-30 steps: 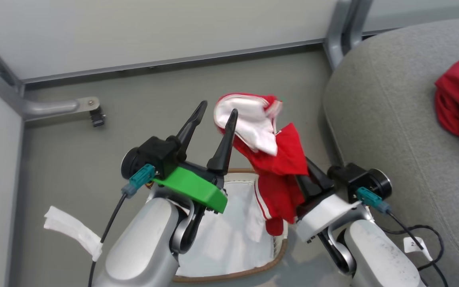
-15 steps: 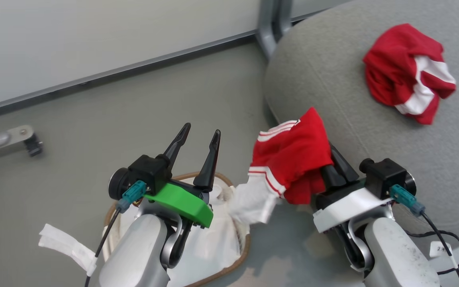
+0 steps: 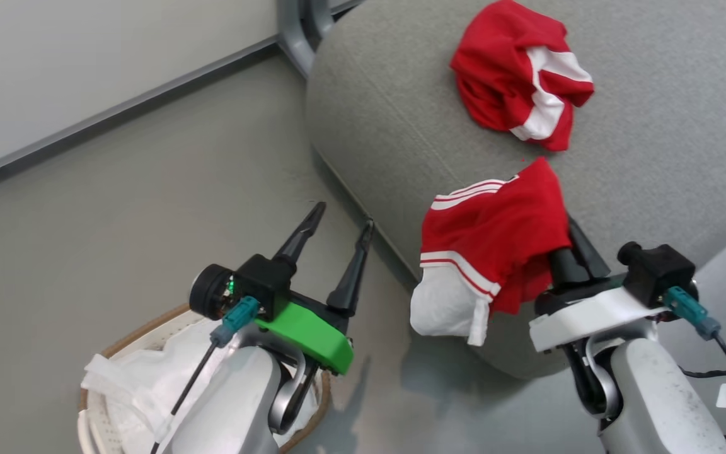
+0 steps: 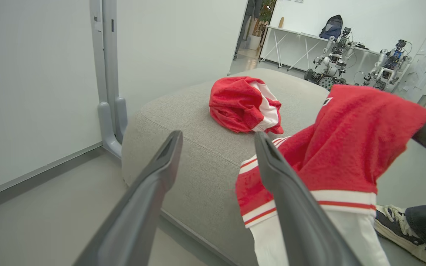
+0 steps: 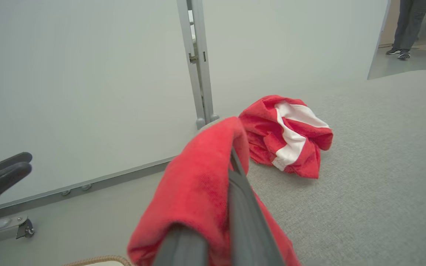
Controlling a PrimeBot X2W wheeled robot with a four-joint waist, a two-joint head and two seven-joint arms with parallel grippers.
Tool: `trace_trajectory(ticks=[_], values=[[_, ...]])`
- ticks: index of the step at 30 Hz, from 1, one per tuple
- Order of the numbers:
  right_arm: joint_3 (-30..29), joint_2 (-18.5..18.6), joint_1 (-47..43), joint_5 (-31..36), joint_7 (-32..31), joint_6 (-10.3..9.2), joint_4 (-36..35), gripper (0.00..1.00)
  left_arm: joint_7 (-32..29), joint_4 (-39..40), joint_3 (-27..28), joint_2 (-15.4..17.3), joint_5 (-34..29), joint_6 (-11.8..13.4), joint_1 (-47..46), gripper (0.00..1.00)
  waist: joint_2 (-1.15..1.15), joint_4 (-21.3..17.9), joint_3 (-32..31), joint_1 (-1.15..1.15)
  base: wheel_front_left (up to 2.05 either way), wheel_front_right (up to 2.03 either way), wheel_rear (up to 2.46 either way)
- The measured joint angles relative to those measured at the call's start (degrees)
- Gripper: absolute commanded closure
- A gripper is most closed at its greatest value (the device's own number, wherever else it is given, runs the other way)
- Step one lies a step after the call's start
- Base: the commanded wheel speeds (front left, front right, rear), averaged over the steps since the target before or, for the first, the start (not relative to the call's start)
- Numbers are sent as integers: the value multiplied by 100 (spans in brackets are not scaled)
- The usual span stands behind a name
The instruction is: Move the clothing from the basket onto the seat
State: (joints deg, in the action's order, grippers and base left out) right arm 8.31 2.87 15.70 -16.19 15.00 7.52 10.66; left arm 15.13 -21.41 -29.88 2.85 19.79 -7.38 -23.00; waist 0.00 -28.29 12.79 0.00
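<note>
My right gripper is shut on a red garment with white stripes, which drapes over its fingers and hangs above the front edge of the grey seat. The same garment shows in the left wrist view and in the right wrist view. A second piece of red and white clothing lies crumpled further back on the seat. My left gripper is open and holds nothing, over the floor beside the seat. The basket sits at the lower left, partly hidden by my left arm.
A white sheet lines the basket. A grey metal post and white wall panels stand behind the seat. A person's shoe rests on the floor by the seat's side. Cables trail near my right arm.
The head camera has swung right. My right gripper has carried the red garment from above the basket to over the seat's front edge. My left gripper has stayed open.
</note>
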Motion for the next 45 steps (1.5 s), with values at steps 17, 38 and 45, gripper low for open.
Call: trace_trajectory(ticks=[17,38,45], values=[[-114,517,1523,681,0,0,159,100,-1,-85,-204,196,-19,-1,-40,0,0,-201,589,0,0,0,0],[-1212,2273,4366,1688,0,1,2516,100,0,-252,-324,383,-86,-1,-486,0,0,619,1531,0,0,0,0],[-1594,1953,4047,1867,0,1,3014,0,-1,-272,-214,393,-122,-1,-619,0,0,916,1830,0,0,0,0]])
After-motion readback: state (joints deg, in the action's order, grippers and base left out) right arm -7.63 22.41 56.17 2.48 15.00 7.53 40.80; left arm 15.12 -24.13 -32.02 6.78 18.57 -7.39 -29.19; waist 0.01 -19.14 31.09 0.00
